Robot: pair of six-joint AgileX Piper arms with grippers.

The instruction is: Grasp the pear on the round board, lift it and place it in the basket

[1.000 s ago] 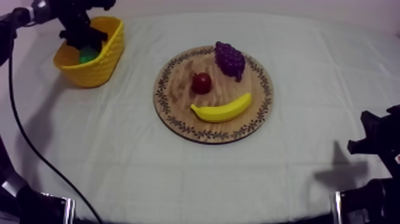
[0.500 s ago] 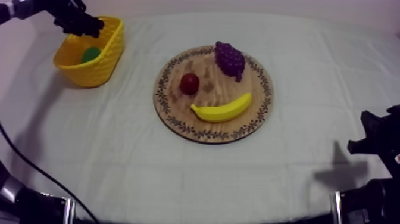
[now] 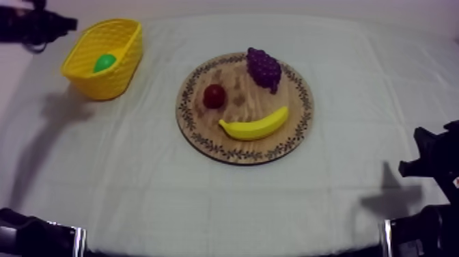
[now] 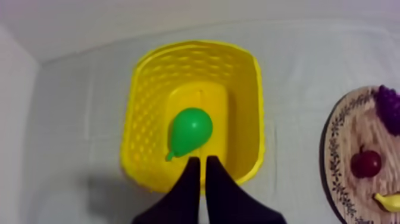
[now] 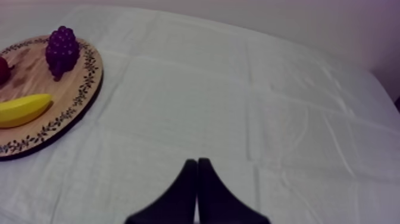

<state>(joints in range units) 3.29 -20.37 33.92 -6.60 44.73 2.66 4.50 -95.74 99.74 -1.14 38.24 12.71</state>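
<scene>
Task item: the pear [image 3: 104,63] lies on its side on the floor of the yellow basket [image 3: 116,78], at the upper left of the top view. None of it is over the rim.
Task status: judged complete as to placement. Only clearing the arm remains.
Left gripper [image 4: 199,159]: fingers pressed together in a narrow wedge, pinching nothing. In the left wrist view the tips sit over the basket's near wall, just beside the pear's stalk end. They are well above the wall.
Right gripper [image 5: 195,161]: fingers pressed together, empty, over bare cloth [image 3: 136,184] and well apart from the wooden board [image 3: 205,140].
Board contents: banana [image 3: 254,124], grapes [image 3: 263,68] and small red fruit [image 3: 214,96], the grapes lying across the patterned rim, at centre frame.
Risk 1: a low sideways move of the left arm could catch the basket wall and shift or tip it. The basket looks light.
Risk 2: the basket stands near the table's upper left edge, so a push that way could send it over, pear included.
Risk 3: the pear is rounded and loose, so it would likely roll out of a tipped basket.
Risk 4: the right arm is a minor concern unless it sweeps toward the board.
</scene>
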